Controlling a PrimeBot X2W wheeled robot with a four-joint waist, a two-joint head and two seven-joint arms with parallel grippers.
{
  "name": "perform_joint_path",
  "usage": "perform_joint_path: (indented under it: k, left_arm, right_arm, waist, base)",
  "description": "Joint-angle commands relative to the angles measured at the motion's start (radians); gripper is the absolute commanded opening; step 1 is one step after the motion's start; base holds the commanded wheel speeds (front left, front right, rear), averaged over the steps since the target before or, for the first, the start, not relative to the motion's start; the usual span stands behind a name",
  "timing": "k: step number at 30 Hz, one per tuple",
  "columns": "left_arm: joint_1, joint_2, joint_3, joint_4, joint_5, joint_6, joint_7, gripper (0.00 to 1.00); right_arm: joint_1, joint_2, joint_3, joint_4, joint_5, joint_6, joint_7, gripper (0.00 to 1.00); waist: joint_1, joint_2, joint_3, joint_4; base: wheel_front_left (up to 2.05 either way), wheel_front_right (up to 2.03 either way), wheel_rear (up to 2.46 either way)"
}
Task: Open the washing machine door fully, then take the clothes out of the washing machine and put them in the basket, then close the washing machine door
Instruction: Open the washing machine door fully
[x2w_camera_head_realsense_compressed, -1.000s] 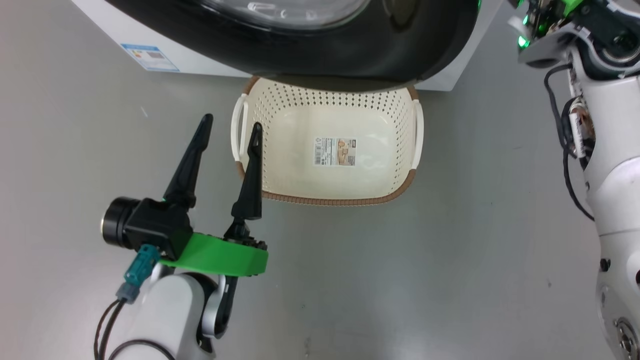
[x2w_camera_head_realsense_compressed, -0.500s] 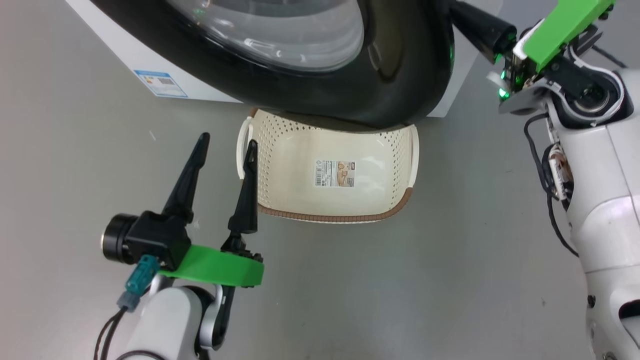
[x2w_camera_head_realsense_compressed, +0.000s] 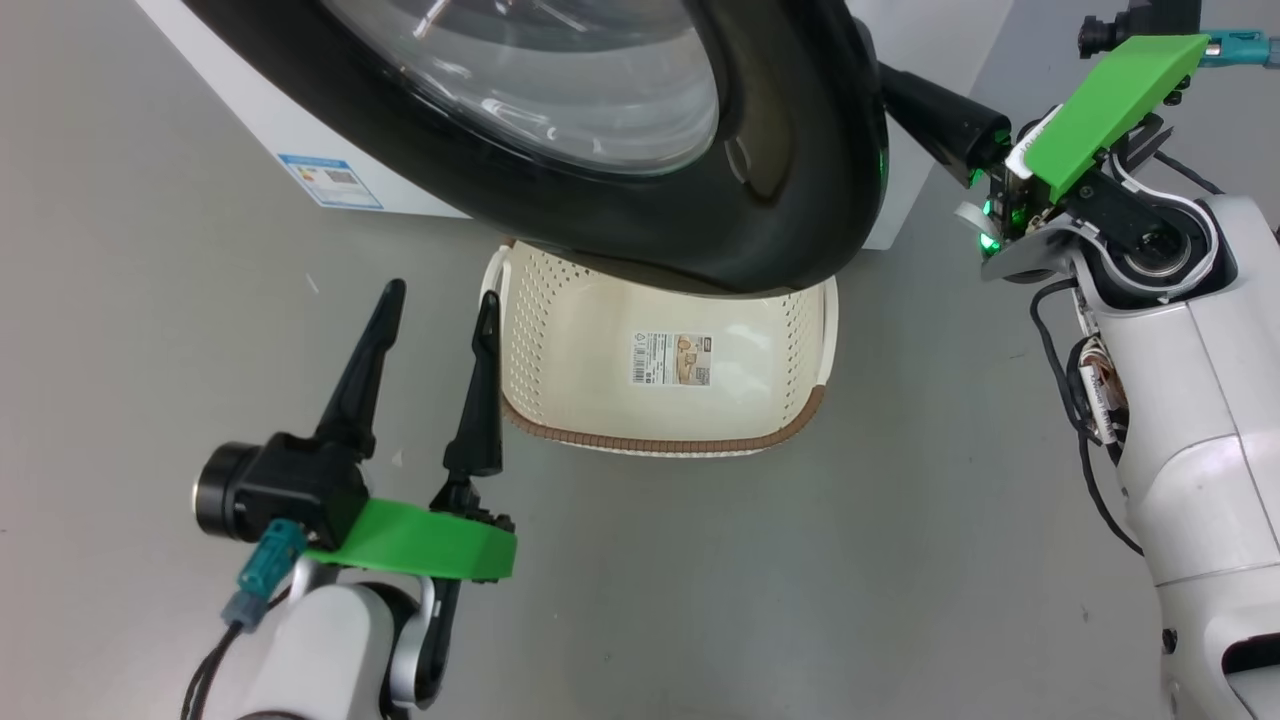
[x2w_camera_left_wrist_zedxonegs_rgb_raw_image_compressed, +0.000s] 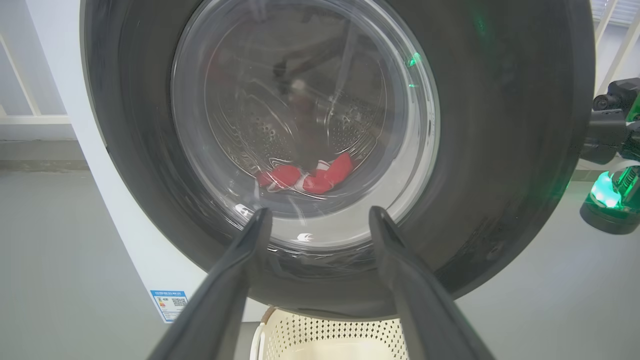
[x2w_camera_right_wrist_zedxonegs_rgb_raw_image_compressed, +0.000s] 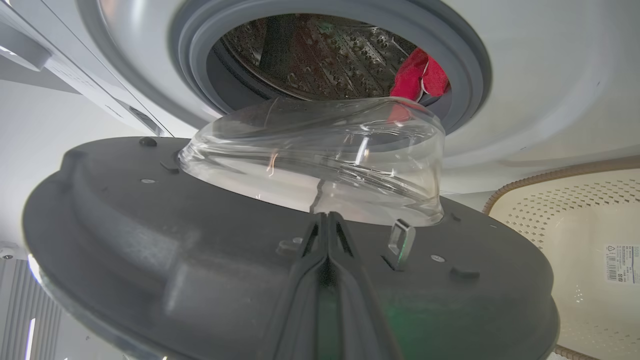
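The washing machine door stands partly open, its black rim hanging over the far end of the basket. My right gripper is shut and empty, its fingertips against the door's grey inner face at the base of the glass bowl. Red clothes lie in the steel drum; the clothes also show through the glass. My left gripper is open with nothing in it, just left of the basket, pointing at the door.
The white washing machine with its blue label stands at the back. Grey floor spreads around the basket. My right arm's white forearm runs down the right side.
The door has swung further out over the basket. My right gripper has come into the head view behind the door's right edge. The head camera shifted; the left arm has barely moved.
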Motion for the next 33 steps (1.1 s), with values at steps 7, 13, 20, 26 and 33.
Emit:
perform_joint_path:
  k: [7, 13, 20, 26, 33]
  left_arm:
    - [0.006, 0.020, 0.043, -0.067, -0.009, -0.004, -0.012, 1.00]
    - [0.007, 0.024, 0.051, -0.079, -0.005, -0.006, -0.012, 1.00]
    - [0.007, 0.025, 0.066, -0.115, 0.005, -0.007, -0.012, 1.00]
    - [0.020, 0.023, 0.082, -0.131, 0.010, -0.008, -0.012, 1.00]
    - [0.036, 0.022, 0.091, -0.137, 0.019, -0.012, -0.012, 1.00]
  right_arm:
    - [0.016, 0.005, 0.028, -0.109, -0.119, 0.008, -0.155, 0.87]
    - [0.077, -0.052, 0.074, -0.234, -0.312, 0.008, -0.369, 1.00]
    - [0.177, -0.104, 0.111, -0.341, -0.483, 0.008, -0.584, 1.00]
    - [0.280, -0.147, 0.114, -0.389, -0.759, 0.008, -0.783, 1.00]
    - [0.375, -0.106, 0.056, -0.441, -1.028, 0.008, -0.851, 1.00]
  waist:
    - [0.0000, -0.0001, 0.028, -0.017]
    - [0.0000, -0.0001, 0.041, -0.039]
    - [0.0000, -0.0001, 0.052, -0.061]
    - [0.0000, -0.0001, 0.042, -0.072]
    - [0.0000, -0.0001, 0.030, -0.083]
  base:
    - [0.00, 0.00, 0.00]
    - [0.00, 0.00, 0.00]
    - [0.00, 0.00, 0.00]
    - [0.00, 0.00, 0.00]
    - [0.00, 0.00, 0.00]
